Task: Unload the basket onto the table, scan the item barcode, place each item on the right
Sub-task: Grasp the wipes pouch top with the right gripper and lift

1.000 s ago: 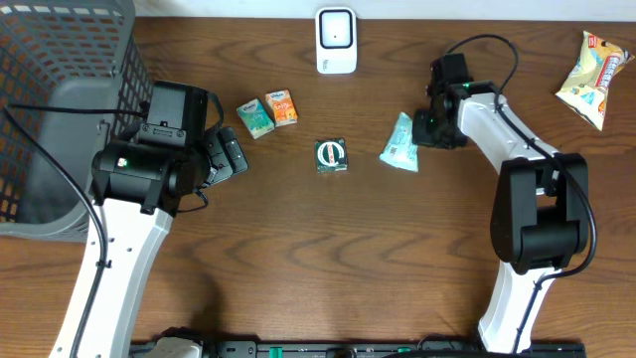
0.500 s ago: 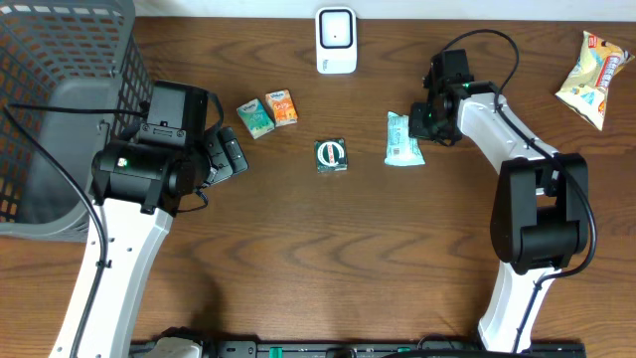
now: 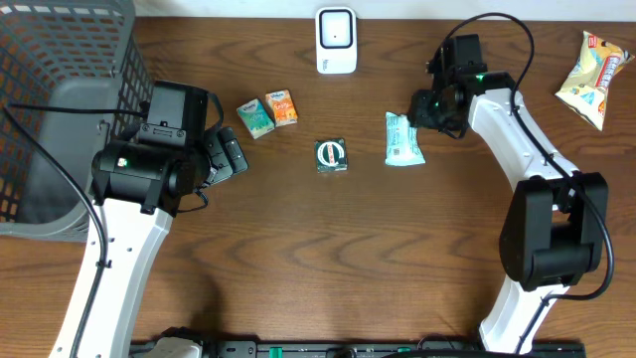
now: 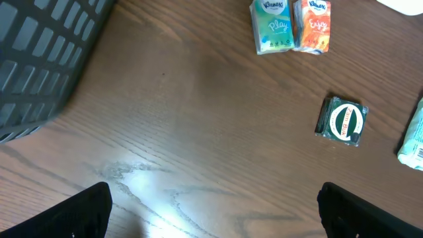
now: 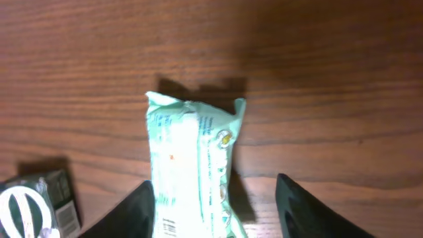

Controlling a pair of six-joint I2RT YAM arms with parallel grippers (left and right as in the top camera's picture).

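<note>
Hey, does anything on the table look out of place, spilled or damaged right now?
Nothing spilled or broken. The one outlier is the snack bag, lying tilted at the far right edge, apart from everything else. The mint-green pouch lies flat, its top end a little crumpled.

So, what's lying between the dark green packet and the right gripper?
The pale teal packet, lying flat, sits between the dark green packet and the right gripper. The overhead view shows it.

Mint packet [image 3: 402, 139] lies flat on desk [image 3: 328, 249], just beside right gripper [image 3: 428, 108]. Scanner [image 3: 336, 40] stands at far edge.
</note>
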